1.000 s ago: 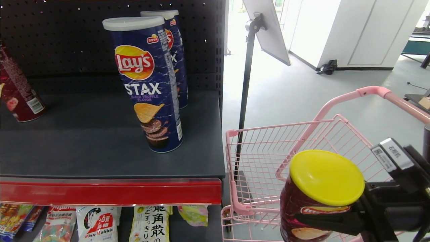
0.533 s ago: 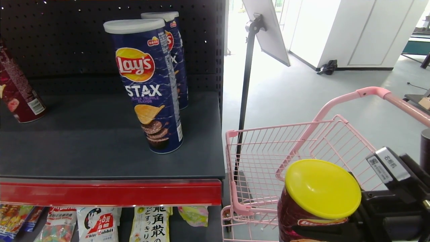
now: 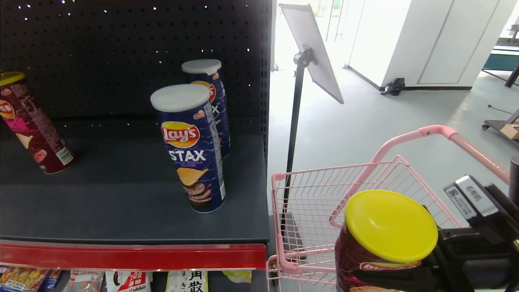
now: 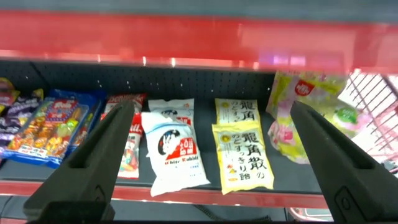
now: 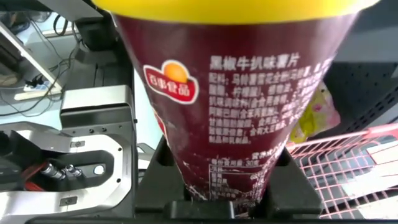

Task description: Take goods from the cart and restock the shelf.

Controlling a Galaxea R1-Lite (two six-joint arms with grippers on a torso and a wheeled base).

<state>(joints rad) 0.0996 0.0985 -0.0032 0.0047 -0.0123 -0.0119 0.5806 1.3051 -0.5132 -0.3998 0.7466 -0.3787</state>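
One yellow-lidded can (image 3: 389,225) is sitting pinched in your right fingers (image 3: 389,278) near the cart (image 3: 316,178). Your left fingers (image 4: 93,168) are hanging spread.

- Cannot see base of maroon can (image 3: 389,225) in right tool (image 3: 385,275): cut by head view's lower edge; lid cropped at right wrist view's edge.
- Lose much of rear blue can (image 3: 209,87) behind front blue can (image 3: 190,150).
- Find snack packets (image 3: 190,282) cropped by head view's lower edge.
- Cannot resolve red shelf rail (image 4: 186,37), blurred in left wrist view.
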